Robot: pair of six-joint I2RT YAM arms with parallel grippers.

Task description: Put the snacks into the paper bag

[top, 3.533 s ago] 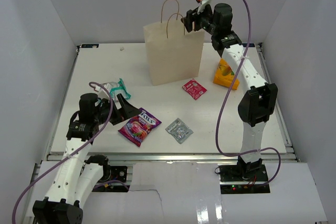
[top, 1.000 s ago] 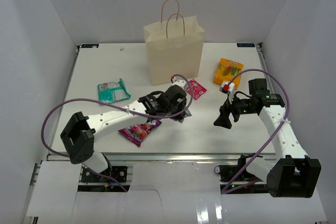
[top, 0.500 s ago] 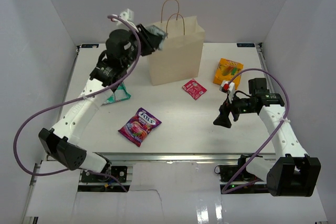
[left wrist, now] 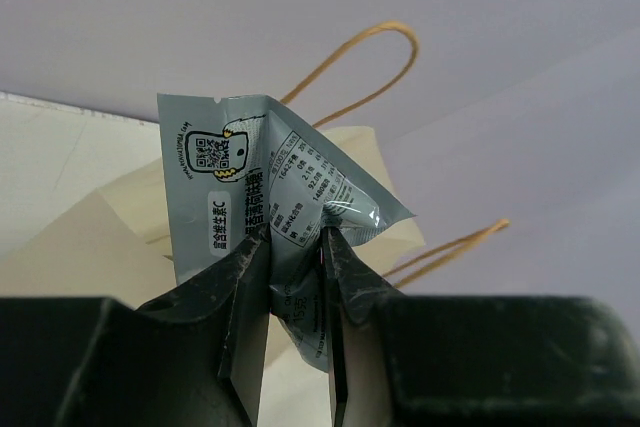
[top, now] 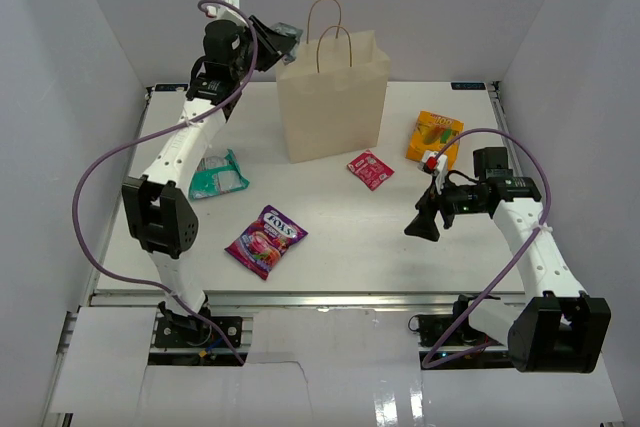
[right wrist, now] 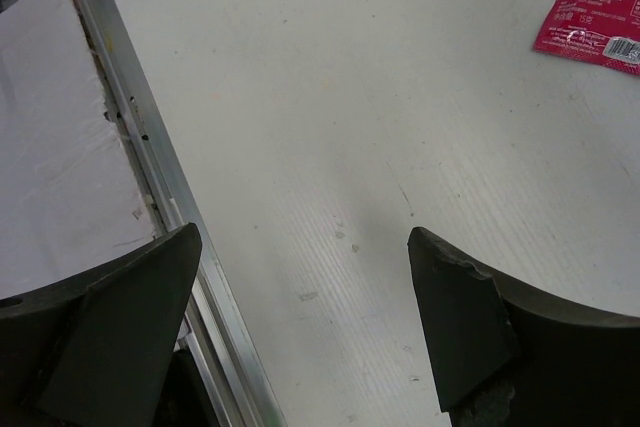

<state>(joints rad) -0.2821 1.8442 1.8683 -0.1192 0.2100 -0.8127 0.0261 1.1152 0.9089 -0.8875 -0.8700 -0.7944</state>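
Two wrist views: left jaws pinch silver wrapper (left wrist: 270,197) by paper bag (top: 330,107); right jaws wide, empty.

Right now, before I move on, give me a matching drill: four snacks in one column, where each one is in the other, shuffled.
1 silver wrapper
2 purple bag
3 red sachet
4 orange box

A right of the paper bag
B pinched in the left fingers
C just in front of the paper bag
D closest to the near edge

Pairs: 1-B, 2-D, 3-C, 4-A
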